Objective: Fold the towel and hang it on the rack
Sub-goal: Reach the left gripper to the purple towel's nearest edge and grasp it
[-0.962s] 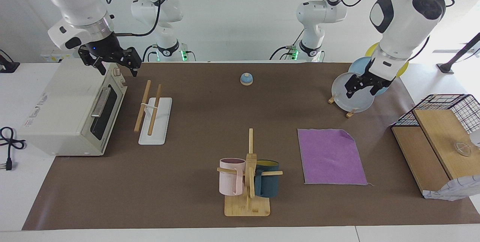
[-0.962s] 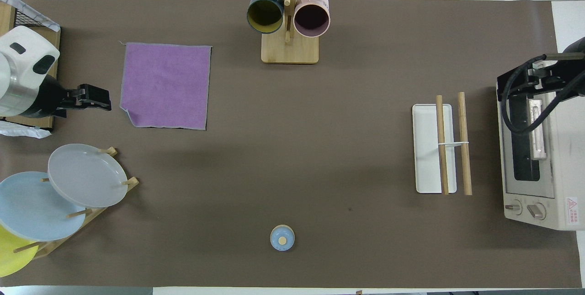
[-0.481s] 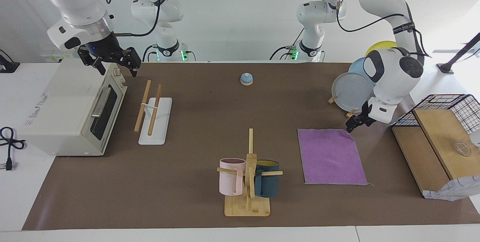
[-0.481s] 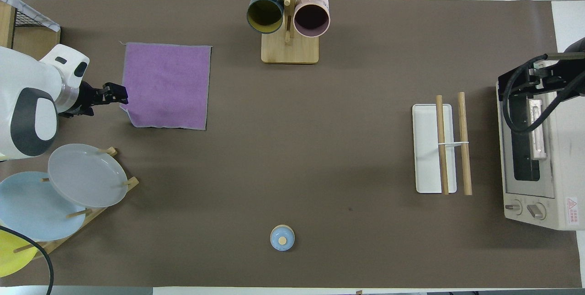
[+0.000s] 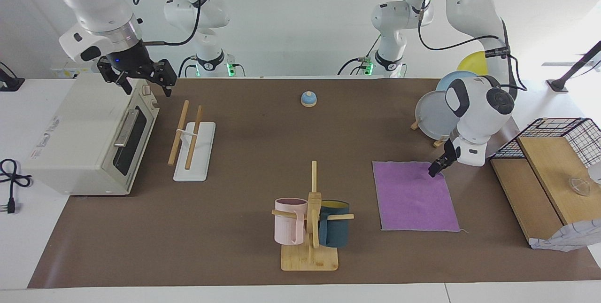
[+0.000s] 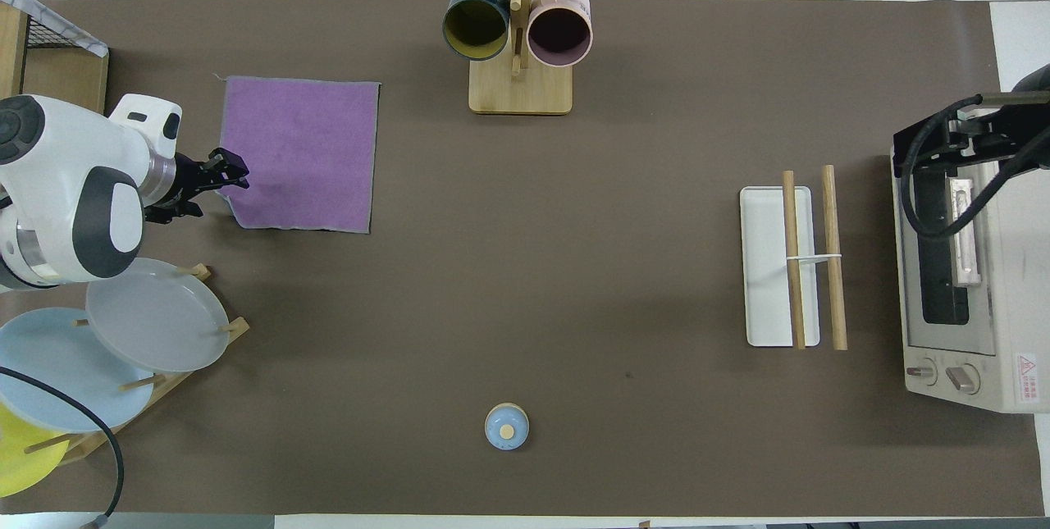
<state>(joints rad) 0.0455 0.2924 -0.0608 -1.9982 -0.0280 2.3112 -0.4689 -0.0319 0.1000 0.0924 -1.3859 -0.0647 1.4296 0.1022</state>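
The towel (image 5: 415, 197) lies flat, purple face up, on the brown mat toward the left arm's end; it also shows in the overhead view (image 6: 299, 152). My left gripper (image 5: 436, 167) is low at the towel's corner nearest the robots, its fingers wide apart, holding nothing; the overhead view (image 6: 231, 172) shows it at that corner. The rack (image 5: 192, 145), with two wooden rods on a white base, stands toward the right arm's end and shows in the overhead view (image 6: 792, 266). My right gripper (image 5: 148, 89) waits open and empty over the toaster oven.
A toaster oven (image 5: 89, 138) stands beside the rack. A mug stand (image 5: 310, 218) with pink and dark blue mugs is beside the towel. A plate stand (image 5: 439, 115) is close to the left arm. A wooden box with a wire basket (image 5: 544, 167) sits at the table's end. A small blue bell (image 5: 308, 99) lies near the robots.
My left gripper has come down from in front of the plates to the towel's near corner. The right arm and the towel have not moved.
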